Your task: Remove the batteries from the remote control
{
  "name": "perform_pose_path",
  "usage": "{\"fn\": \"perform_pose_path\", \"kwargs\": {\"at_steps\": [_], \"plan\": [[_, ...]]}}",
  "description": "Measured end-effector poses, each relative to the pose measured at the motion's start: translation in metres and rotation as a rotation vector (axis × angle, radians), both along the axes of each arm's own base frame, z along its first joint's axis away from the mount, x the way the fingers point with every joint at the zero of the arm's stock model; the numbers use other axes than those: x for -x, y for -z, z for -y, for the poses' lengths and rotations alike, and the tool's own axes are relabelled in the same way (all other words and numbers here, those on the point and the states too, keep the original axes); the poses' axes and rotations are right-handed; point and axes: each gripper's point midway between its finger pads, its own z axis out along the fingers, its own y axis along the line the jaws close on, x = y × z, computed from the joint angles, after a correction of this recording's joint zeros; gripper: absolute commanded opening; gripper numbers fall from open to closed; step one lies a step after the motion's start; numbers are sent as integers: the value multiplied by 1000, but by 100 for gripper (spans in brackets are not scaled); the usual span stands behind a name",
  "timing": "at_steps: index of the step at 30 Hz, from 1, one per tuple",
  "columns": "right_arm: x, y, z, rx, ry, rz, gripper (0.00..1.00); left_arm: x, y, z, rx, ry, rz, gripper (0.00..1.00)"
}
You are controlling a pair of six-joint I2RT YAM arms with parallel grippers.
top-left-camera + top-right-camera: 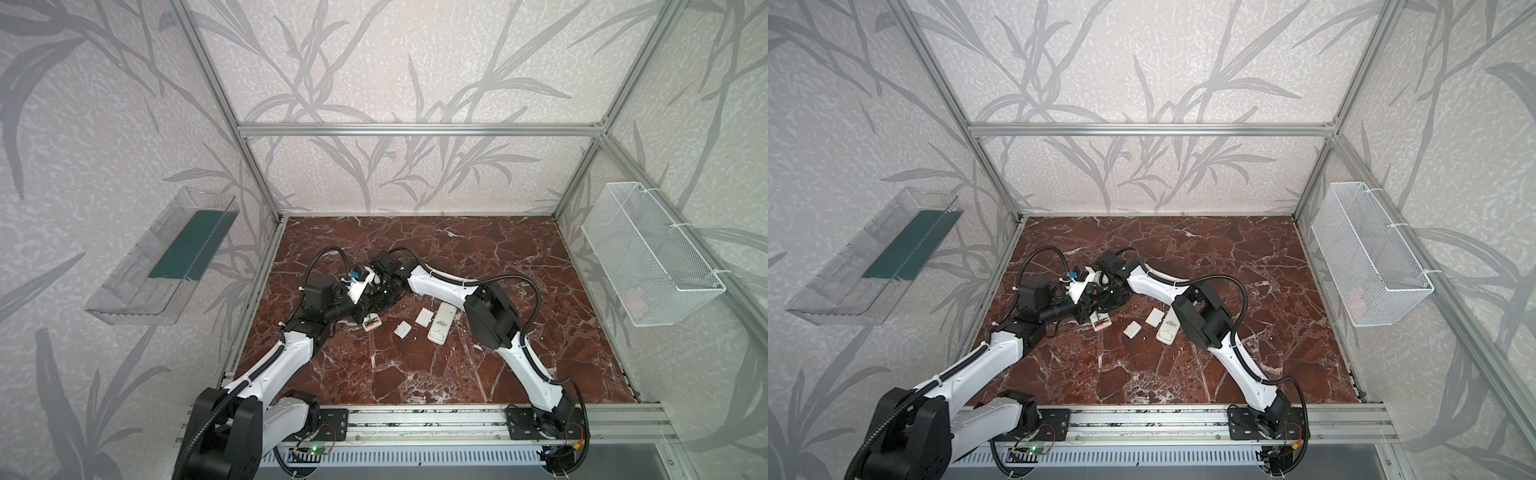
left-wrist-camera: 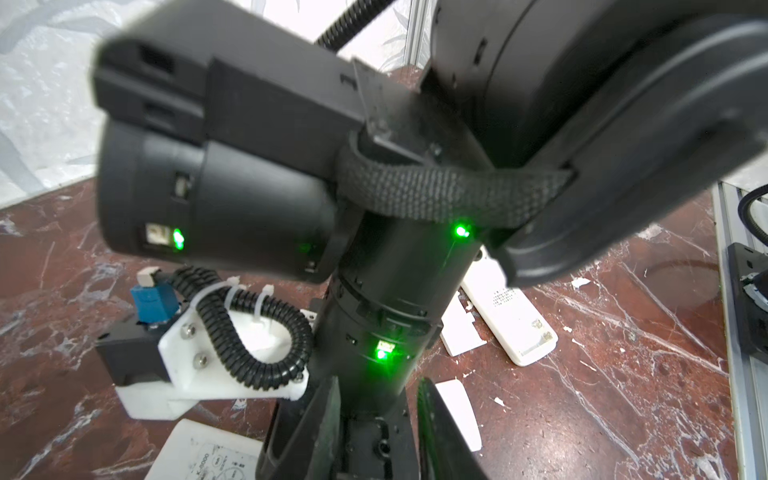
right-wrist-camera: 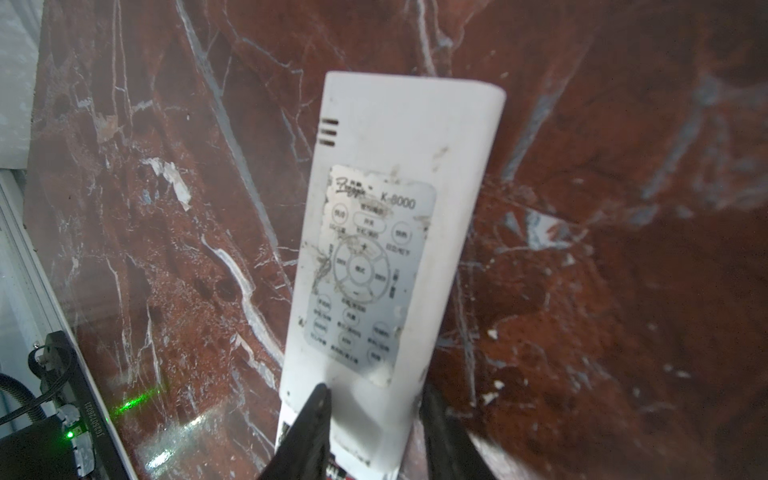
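Right gripper [image 3: 374,390]: clamped on end of remote control [image 3: 399,137], likely steadied for unloading.
Left gripper [image 2: 378,382]: grip cannot be told.

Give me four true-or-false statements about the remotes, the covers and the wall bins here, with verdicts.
1. The right gripper grips a white remote by one end. True.
2. A second remote lies on the table. True.
3. The wire basket hangs on the left-hand wall. False: it hangs on the right-hand wall; a clear tray is on the left.
4. Only one white cover lies loose. False: two covers lie beside the second remote.
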Motion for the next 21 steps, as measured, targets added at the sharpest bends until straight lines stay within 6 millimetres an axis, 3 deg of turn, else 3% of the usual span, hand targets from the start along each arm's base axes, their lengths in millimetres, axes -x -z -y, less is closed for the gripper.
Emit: {"fn": "perform_pose_path", "kwargs": {"at_steps": [13,17,21], "plan": [[-1,0,5,-9,7,-17,37,7,-2,-4,18,-40,-55,0],[-1,0,7,-22,11,-26,37,14,-5,-6,50,-77,-113,0],[-1,1,12,-19,18,-30,37,24,7,-2,80,-95,-238,0]]}}
